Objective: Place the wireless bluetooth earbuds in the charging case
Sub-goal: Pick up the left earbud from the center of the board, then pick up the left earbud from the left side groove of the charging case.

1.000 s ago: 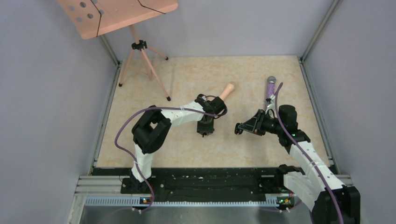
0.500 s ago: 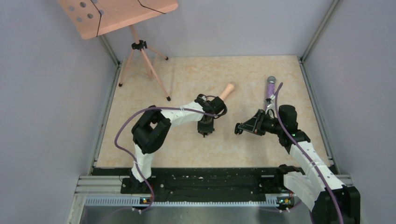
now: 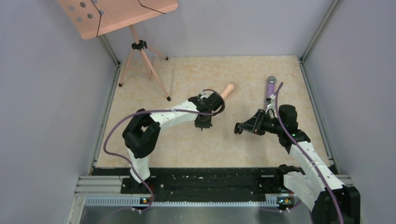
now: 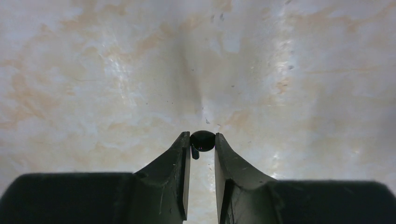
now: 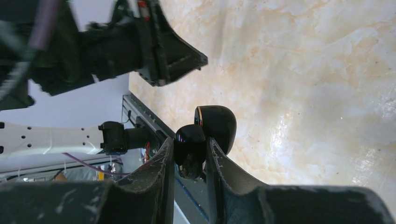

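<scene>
1. Earbud is too small to make out in the top view. The left gripper (image 3: 204, 125) points down at the middle of the marble-patterned table (image 3: 187, 74). The right gripper (image 3: 239, 129) lies nearly level and points toward the left one, near it but apart, with a small dark thing at its tip. Behind them lie a tan stick (image 3: 228, 88) and a purple microphone (image 3: 270, 87), and a tripod (image 3: 140, 46) stands at the far left corner.
2. In the left wrist view the two fingers (image 4: 180, 161) are clenched on one small black earbud (image 4: 202, 140). It sits right at their tips, and a short stem hangs beside the left finger. Only the table surface shows below it.
3. In the right wrist view the fingers (image 5: 166, 163) squeeze the glossy black case (image 5: 217, 122). One rounded half is between the tips and the other half stands out past them, with a thin orange line at its rim. I cannot see the inside of the case. The left arm shows dark and blurred at the top of this view.
</scene>
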